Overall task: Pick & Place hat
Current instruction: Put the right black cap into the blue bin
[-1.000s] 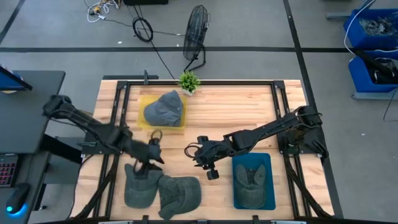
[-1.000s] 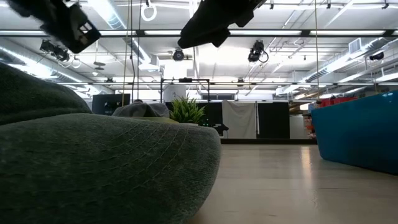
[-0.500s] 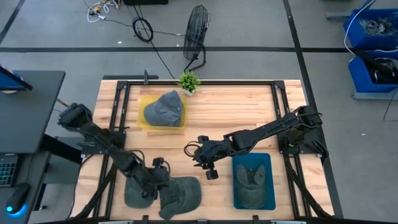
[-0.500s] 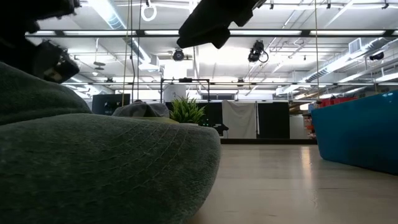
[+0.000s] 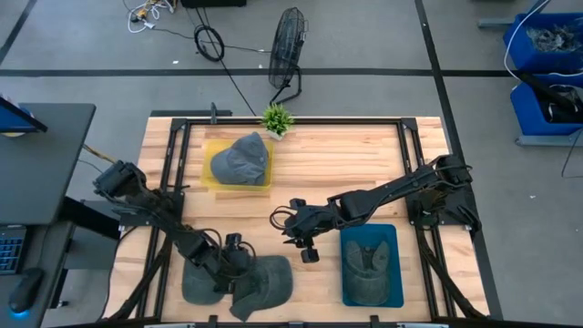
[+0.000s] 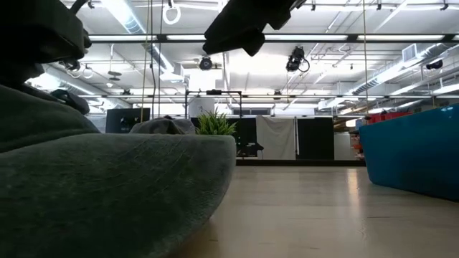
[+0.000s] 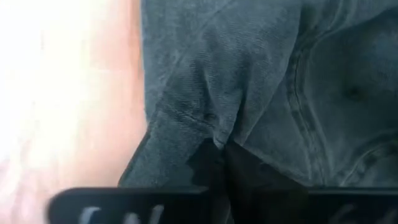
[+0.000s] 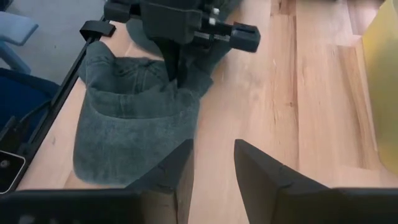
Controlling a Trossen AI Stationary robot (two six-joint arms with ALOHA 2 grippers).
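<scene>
Where overhead blurs, left gripper pinches hat.

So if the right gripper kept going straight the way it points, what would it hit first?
Probably the gray hat lying on the table ahead of the right gripper, where the left gripper is pinching it. Depth is uncertain; bare wood lies between.

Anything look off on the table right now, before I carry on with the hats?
Only at the near-left edge: two loose hats lie bunched and overlapping, and the left claw is shut on a pinched fold of fabric there. The hats in the yellow tray and blue bin sit neatly. The right claw hangs mid-table.
</scene>
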